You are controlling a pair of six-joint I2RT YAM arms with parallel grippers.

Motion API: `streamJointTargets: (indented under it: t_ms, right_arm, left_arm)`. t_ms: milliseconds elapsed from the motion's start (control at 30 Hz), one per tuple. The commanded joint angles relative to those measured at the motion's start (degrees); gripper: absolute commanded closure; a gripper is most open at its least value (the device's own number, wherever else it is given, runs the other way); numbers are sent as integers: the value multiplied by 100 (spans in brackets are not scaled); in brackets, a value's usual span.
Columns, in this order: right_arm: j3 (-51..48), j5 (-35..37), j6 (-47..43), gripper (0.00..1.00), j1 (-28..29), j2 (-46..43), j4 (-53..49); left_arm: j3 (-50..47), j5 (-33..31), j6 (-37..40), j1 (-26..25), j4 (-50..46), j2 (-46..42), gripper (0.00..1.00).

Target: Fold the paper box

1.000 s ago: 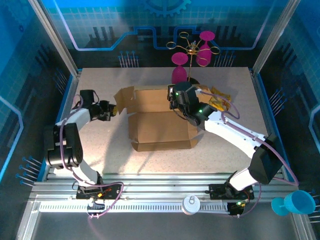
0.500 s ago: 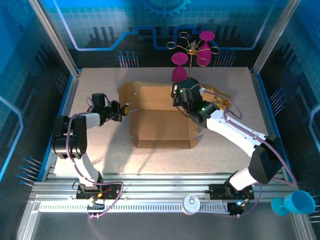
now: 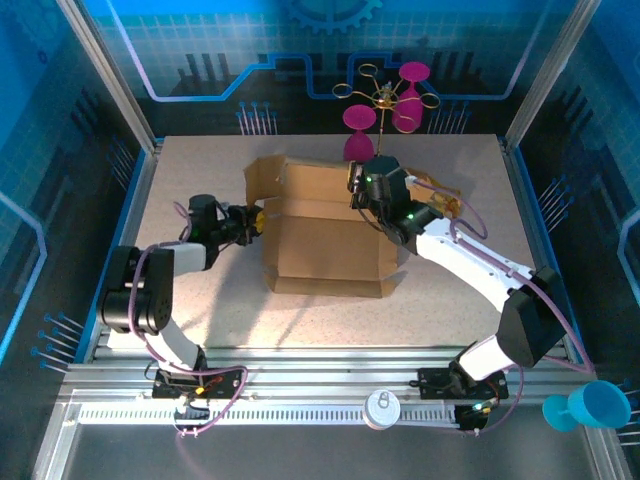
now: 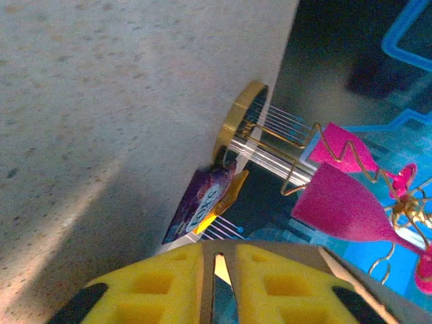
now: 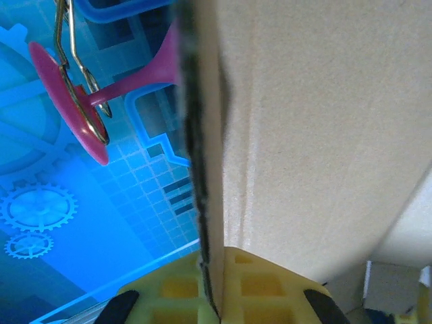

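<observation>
Right gripper (image 5: 214, 297) jaws clamp the paper box (image 3: 325, 250); left gripper (image 4: 217, 270) jaws are opening beside its barely-seen flap.

left claw (image 3: 257, 217) advanced right to the paper box (image 3: 325, 255), right claw (image 3: 356, 182) drew its rear panel farther back

Gold wire rack (image 3: 383, 97) is standing at the table's (image 3: 190, 170) back edge, with two pink goblets (image 3: 359, 120) hanging inverted. Snack packets (image 3: 440, 200) are lying near its base. Teal cup (image 3: 590, 405) is lying off-table, near-right corner.

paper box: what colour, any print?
Plain brown paper box, unprinted; top external view shows it best.
</observation>
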Motion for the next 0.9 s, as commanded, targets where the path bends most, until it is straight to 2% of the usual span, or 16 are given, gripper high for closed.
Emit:
streamJointTargets:
  t_ms: [0,100,300,433,567,633,867]
  right_arm:
    - [-70,22,132,100,-51,-30,79]
    - [-66,35,149,100,-57,-14,96]
    - [-70,-1,175,100,-57,4,125]
    - [-79,-9,185,100,-57,13,125]
    - [-70,-28,176,100,-54,7,141]
    - [-92,-31,167,100,-33,-8,140]
    - [-153,-14,191,100,18,-57,116]
  left_arm:
    - [19,-385,433,-151,-217,-412,71]
    - [-66,-574,681,-302,-422,-610,63]
    - [-110,-755,1172,-503,-796,-866,57]
    - [45,-744,1603,-607,-1331,-837,58]
    - [44,-829,1822,-742,-1340,-800,68]
    - [129,-884,1998,-833,-1458,-817,68]
    - [915,-1431,3306,-1277,-3295,-938,56]
